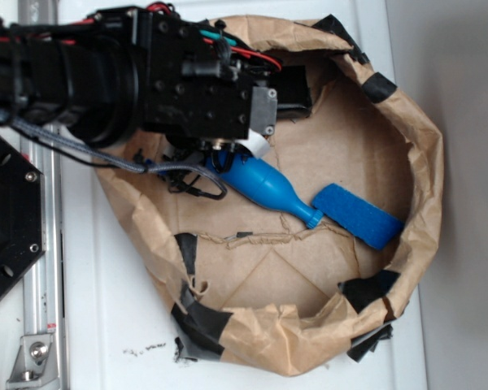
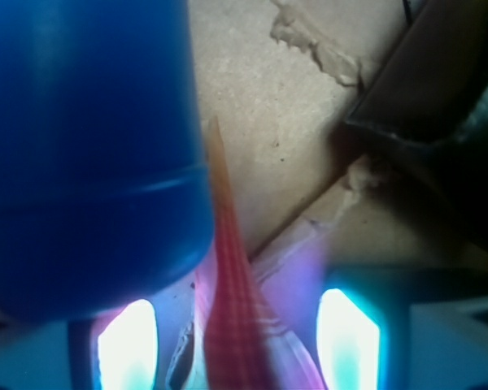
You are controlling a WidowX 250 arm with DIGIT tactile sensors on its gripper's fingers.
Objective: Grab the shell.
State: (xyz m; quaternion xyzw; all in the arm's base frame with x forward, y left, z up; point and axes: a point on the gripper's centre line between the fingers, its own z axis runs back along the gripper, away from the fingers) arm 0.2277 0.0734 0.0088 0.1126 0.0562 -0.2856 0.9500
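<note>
Stood on a smooth white tabletop point(image 1: 106, 325) under soft, even light; ringed by a crumpled brown paper wall point(image 1: 423, 162) patched with black tape point(image 1: 197, 321).

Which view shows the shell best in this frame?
The wrist view. The shell fills the lower middle there, its long pointed tip running up beside the blue bottle, between the two glowing fingers. In the exterior view the arm covers the spot next to the bottle, so no shell shows.
</note>
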